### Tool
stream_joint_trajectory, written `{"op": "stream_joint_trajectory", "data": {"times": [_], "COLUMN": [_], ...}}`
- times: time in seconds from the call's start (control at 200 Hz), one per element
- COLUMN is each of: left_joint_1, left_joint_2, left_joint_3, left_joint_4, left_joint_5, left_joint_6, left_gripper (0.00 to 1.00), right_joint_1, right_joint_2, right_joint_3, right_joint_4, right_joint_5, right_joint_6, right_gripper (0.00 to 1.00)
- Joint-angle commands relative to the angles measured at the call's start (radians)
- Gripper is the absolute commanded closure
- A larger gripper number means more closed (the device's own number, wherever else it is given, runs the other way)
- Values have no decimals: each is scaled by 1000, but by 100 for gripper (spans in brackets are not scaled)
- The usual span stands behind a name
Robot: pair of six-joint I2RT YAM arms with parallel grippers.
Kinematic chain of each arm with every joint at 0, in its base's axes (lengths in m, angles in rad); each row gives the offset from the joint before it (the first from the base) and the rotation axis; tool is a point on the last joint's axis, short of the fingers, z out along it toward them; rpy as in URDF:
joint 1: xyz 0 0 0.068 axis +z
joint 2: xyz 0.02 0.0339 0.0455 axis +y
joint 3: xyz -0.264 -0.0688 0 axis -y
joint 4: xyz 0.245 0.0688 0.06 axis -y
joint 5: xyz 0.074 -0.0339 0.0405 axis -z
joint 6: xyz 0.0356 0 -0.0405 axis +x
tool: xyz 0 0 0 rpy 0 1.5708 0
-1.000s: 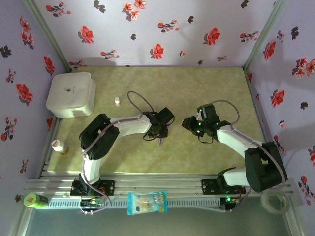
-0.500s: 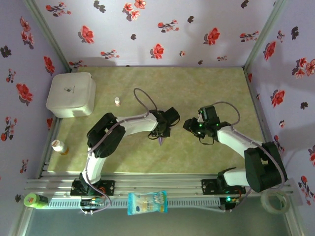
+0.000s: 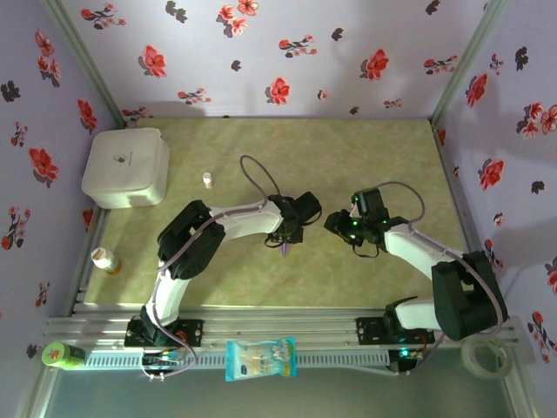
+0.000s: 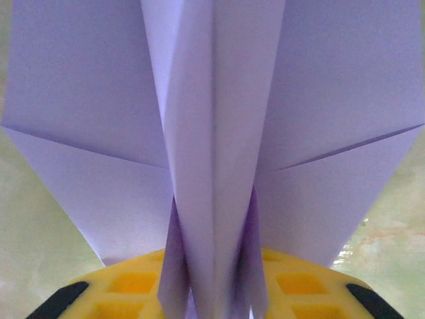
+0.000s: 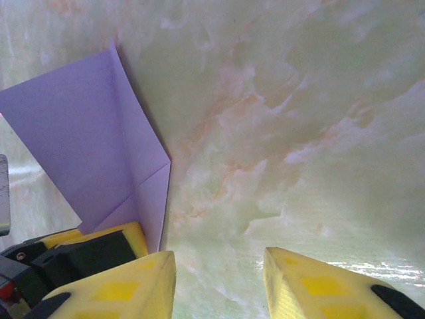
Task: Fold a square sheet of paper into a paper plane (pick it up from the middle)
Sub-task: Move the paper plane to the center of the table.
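Over the worktop [image 5: 299, 100], my left pincer [image 4: 212, 289] has loosened around the finished-looking paper plane [image 4: 212, 133]; right pincer [image 5: 216, 266] gapes empty. Next, I'd draw my left pincer away.

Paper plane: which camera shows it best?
The left wrist view: the paper plane is seen close up, with its centre crease and both wings plain. The top view shows a small lilac tip of it. The right wrist view shows one wing at the left.

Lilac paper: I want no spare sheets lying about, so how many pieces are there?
1: the paper plane, lying between the left pincer's parted fingers on the middle of the table. A flat sheet could lie hidden beneath it.
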Motion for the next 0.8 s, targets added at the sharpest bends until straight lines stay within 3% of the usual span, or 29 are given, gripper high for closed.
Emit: {"op": "stream_joint_trajectory", "data": {"times": [0.0, 0.57, 0.79], "left_joint_1": [7, 30, 35], "left_joint_2": [75, -15, -130], "left_joint_3": [-58, -43, -26], "left_joint_4": [22, 41, 35], "left_joint_5": [49, 48, 15], "left_joint_6": [-31, -54, -31], "left_gripper": [71, 66, 62], "right_joint_1": [-8, -7, -8], "right_joint_2": [5, -33, -101], "right_joint_3": [-3, 28, 78], "right_joint_4": [13, -33, -141], "right_joint_5": [3, 13, 93], "right_joint_6": [-10, -19, -84], "right_gripper": [60, 60, 60]}}
